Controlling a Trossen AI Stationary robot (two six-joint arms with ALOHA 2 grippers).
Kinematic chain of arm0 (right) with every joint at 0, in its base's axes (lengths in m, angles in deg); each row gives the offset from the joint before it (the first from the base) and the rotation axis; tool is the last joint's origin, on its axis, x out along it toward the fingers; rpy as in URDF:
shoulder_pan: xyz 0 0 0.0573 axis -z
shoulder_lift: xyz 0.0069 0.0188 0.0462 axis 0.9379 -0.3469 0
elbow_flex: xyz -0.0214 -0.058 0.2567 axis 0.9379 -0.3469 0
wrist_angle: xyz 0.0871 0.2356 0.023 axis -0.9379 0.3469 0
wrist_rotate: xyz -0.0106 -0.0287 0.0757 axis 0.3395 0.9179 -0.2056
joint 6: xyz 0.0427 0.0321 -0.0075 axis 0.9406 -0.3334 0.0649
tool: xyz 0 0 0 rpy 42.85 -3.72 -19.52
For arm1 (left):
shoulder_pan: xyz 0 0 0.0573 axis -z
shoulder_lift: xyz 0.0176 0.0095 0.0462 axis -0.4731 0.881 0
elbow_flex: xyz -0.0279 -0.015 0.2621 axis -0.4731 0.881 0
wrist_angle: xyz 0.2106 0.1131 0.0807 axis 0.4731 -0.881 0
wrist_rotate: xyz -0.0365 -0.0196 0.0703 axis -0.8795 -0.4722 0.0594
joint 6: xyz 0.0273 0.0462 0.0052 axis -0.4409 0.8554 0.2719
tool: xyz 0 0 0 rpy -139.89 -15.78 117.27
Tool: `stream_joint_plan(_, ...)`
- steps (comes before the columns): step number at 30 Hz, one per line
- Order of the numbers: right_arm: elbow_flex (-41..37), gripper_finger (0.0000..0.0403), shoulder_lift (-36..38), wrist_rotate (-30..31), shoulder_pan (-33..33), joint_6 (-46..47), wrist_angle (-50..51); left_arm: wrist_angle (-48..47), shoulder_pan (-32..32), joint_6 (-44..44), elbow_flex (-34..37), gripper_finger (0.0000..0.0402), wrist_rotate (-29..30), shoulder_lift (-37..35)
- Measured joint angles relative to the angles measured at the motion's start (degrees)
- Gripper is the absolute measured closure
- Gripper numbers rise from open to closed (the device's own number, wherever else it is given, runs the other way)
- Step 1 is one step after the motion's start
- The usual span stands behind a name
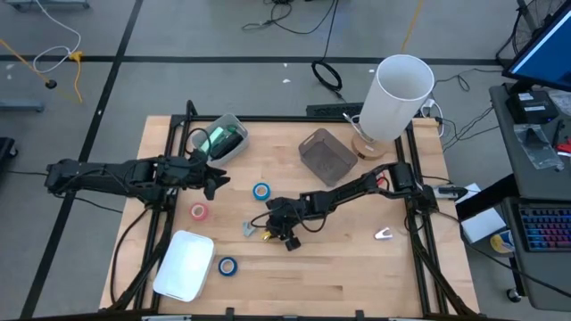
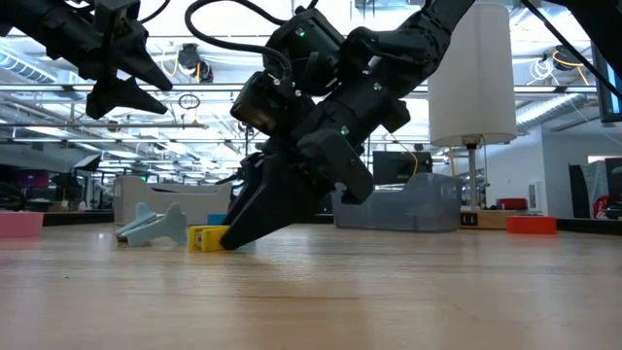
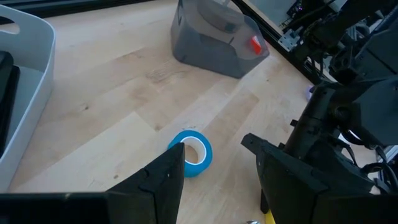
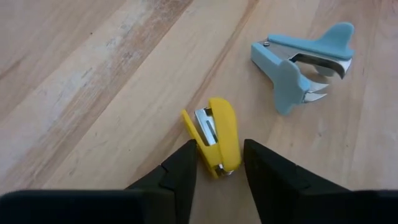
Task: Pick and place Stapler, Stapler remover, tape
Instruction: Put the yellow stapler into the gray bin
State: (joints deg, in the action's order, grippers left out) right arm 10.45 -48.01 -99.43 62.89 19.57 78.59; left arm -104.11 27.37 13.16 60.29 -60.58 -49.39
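A yellow stapler (image 4: 221, 134) lies flat on the wooden table, with a light-blue stapler remover (image 4: 298, 65) beside it on the far side. My right gripper (image 4: 219, 145) slants down to the table at the stapler (image 2: 206, 237), open, with one finger on each side of the stapler's near end. My left gripper (image 1: 217, 181) hangs open above the table's left half, touching nothing. A blue tape roll (image 3: 194, 154) lies flat below and ahead of it. A pink tape roll (image 1: 199, 211) and a second blue one (image 1: 227, 266) lie nearer the front left. My right gripper's fingers (image 4: 186, 163) stand close against both long sides of the stapler's near end (image 4: 219, 163), slanting down from the table's right. I cannot tell whether they touch it. The stapler lies flat on the table.
A white bin (image 1: 183, 266) stands at the front left. A grey bin (image 1: 326, 156) is at the centre back and a clear bin (image 1: 221, 138) at the back left. A tall white cylinder (image 1: 397, 89) rises at the back right. A small white object (image 1: 384, 234) lies to the right.
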Motion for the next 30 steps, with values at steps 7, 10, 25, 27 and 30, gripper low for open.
stream_joint_plan(7, 0.0, 0.0357, 0.0, -0.3, 0.0, 3.1, -0.2, 0.0, 0.0, -0.8, 0.0, 0.0202, -1.0, 0.0)
stream_joint_plan(10, 0.0, 0.0362, 0.2, -0.2, 0.1, 4.6, -0.2, 0.0, 0.0, -1.0, 0.0, 0.0202, -1.6, 0.0)
stream_joint_plan(25, -0.1, 0.0362, 10.3, 2.4, 2.6, 9.1, 6.4, 16.7, 3.8, 8.1, -0.1, 0.0202, -9.1, 7.9)
stream_joint_plan(27, -0.1, 0.0362, 13.0, 5.1, 2.8, 9.1, 7.1, 19.4, 5.0, 10.4, -0.1, 0.0202, -9.1, 10.2)
stream_joint_plan(30, -0.1, 0.0361, 16.7, 9.6, 3.0, 9.1, 8.7, 22.6, 6.4, 12.2, -0.1, 0.0202, -9.1, 13.3)
